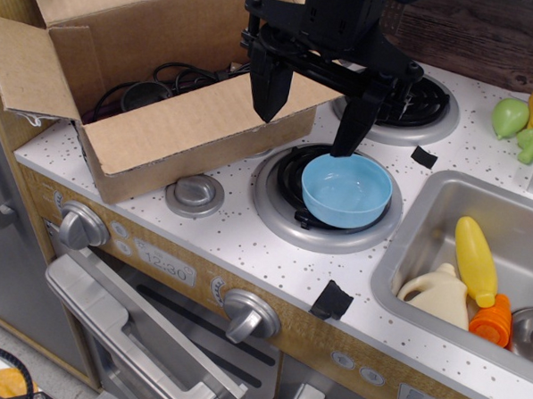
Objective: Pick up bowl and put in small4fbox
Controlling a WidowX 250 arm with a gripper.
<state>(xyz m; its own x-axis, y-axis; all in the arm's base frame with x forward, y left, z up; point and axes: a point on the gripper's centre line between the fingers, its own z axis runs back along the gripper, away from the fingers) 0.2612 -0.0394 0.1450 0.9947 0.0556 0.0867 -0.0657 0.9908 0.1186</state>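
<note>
The light-blue bowl [347, 189] sits upright on the front stove burner [323, 229], empty. My black gripper [308, 121] hangs open above and behind the bowl; its right finger [353, 124] hangs well above the bowl's far rim, and its left finger [269, 88] stands over the box's near flap. It holds nothing. The brown cardboard box [190, 128] stands at the left of the counter with its flaps open and black cables [157, 78] inside.
A second burner [414, 104] lies behind the gripper. A sink [426, 235] at the right holds a yellow corn, a cream jug, an orange piece and a silver vessel. Green and yellow toy vegetables [525, 119] stand at the far right. Oven knobs and door are below.
</note>
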